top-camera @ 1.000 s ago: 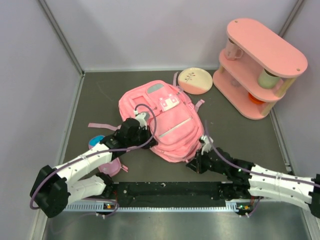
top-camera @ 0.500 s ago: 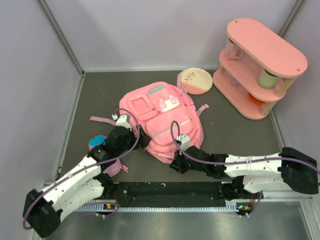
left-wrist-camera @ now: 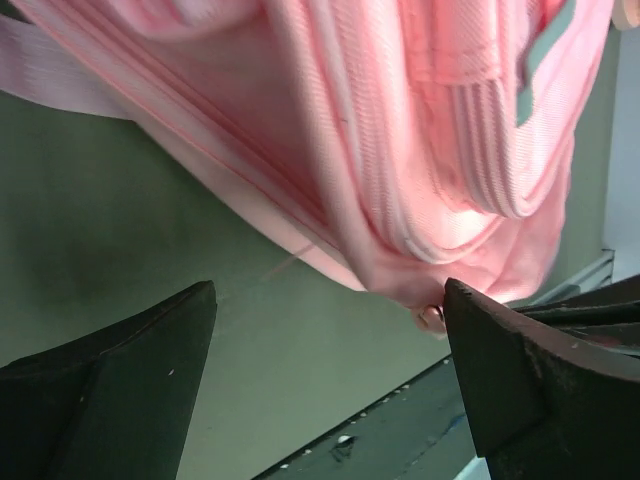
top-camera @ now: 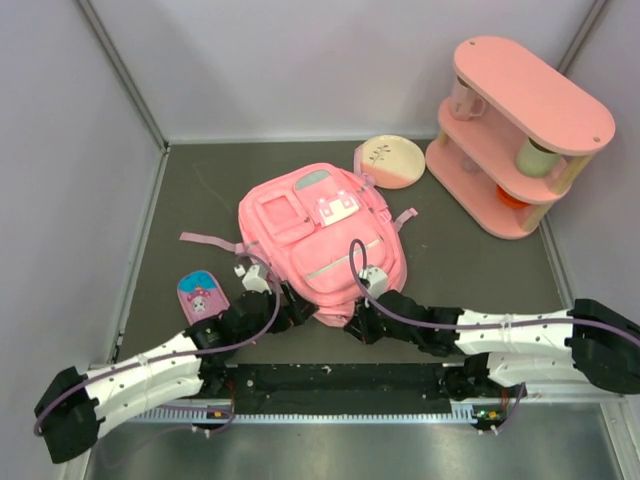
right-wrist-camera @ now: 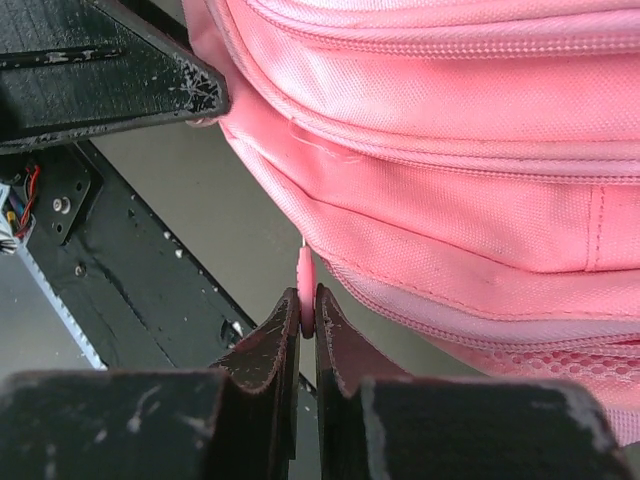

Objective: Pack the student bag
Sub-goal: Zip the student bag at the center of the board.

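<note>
The left gripper [left-wrist-camera: 328, 300], newly spread wide, has released the large soft pink fabric backpack [top-camera: 315, 235] at centre frame, leaving the right gripper [right-wrist-camera: 307, 300] alone pinching a pink zipper pull [right-wrist-camera: 304, 268] at its lower edge, presumably for unzipping.

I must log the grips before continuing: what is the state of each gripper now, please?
Left gripper: open, holding nothing.
Right gripper: closed on a small pink pull tab at the student bag's edge.

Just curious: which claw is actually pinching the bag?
The right gripper, shut on a small pink tab of the bag; the left gripper gapes open.
</note>
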Action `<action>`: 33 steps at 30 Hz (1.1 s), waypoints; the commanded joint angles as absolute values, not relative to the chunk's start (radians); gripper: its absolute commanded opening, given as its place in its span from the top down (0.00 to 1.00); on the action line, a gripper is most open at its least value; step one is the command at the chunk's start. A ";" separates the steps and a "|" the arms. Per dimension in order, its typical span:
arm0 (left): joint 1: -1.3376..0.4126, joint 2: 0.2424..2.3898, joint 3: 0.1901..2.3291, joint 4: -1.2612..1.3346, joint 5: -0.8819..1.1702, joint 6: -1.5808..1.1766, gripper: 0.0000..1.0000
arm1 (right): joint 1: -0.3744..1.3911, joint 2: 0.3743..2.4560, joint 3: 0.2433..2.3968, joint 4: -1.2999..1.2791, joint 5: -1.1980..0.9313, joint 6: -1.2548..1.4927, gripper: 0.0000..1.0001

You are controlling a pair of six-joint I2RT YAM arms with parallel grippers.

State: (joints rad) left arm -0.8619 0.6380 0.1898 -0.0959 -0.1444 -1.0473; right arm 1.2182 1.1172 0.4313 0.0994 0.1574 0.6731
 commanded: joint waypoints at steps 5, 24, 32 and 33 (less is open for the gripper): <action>-0.950 0.804 0.225 0.234 -0.285 -1.140 0.01 | 1.206 1.066 0.400 0.114 0.141 0.676 1.00; -0.950 0.974 0.250 0.361 -0.270 -1.123 0.94 | 1.201 1.144 0.420 0.150 0.150 0.695 0.92; -0.950 0.977 0.245 0.357 -0.264 -1.114 0.99 | 1.197 1.158 0.437 0.166 0.161 0.689 0.77; -0.950 0.980 0.247 0.359 -0.262 -1.112 1.00 | 1.197 1.158 0.439 0.167 0.163 0.689 0.76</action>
State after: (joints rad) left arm -0.9482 0.9909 0.2321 0.2726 -0.2520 -1.1492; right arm 1.2064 1.1564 0.3893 0.1337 0.1345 0.6914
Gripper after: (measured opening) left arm 0.134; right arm 0.218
